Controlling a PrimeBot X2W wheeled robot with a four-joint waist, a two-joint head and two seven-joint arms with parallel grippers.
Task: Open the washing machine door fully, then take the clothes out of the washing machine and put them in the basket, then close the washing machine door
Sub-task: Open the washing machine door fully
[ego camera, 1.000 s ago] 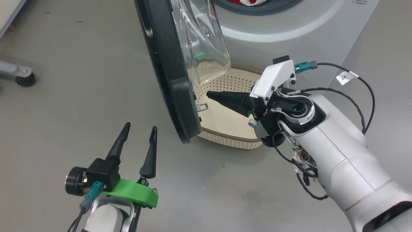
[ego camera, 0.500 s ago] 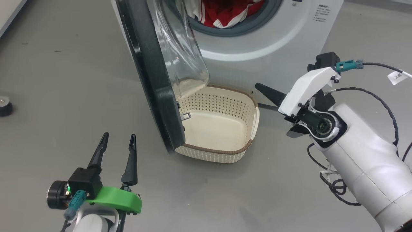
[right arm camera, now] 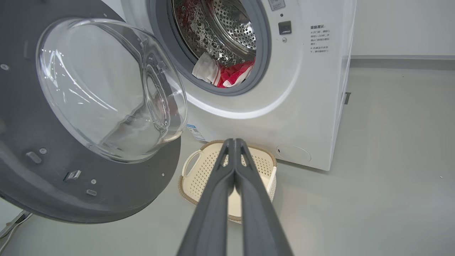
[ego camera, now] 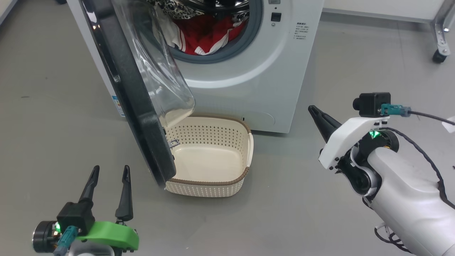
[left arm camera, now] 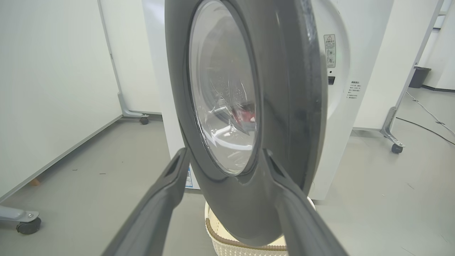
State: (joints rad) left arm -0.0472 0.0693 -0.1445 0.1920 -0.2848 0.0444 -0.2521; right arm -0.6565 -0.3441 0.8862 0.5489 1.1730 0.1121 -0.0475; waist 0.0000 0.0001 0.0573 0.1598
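Observation:
The white washing machine (ego camera: 277, 78) stands with its door (ego camera: 131, 92) swung out to the left, glass bowl facing the drum. Red and white clothes (ego camera: 202, 35) lie inside the drum. The cream basket (ego camera: 245, 149) sits on the floor under the door, with nothing in it. My left gripper (ego camera: 110, 168) is open, low on the outer side of the door (left arm camera: 284, 106), apart from it. My right gripper (ego camera: 312, 108) is shut on nothing, to the right of the basket (right arm camera: 199, 170), pointing towards the machine (right arm camera: 302, 89) and the clothes (right arm camera: 227, 74).
A wheeled frame leg (ego camera: 439, 53) stands at the far right behind the machine. Another caster (left arm camera: 28, 222) sits on the floor to the left, by a white wall panel (left arm camera: 53, 89). Open grey floor lies around both arms.
The head camera has tilted up, bringing the drum and clothes into view. My shut right gripper has drawn back from the door's inner side above the basket to the right. My left gripper stays open.

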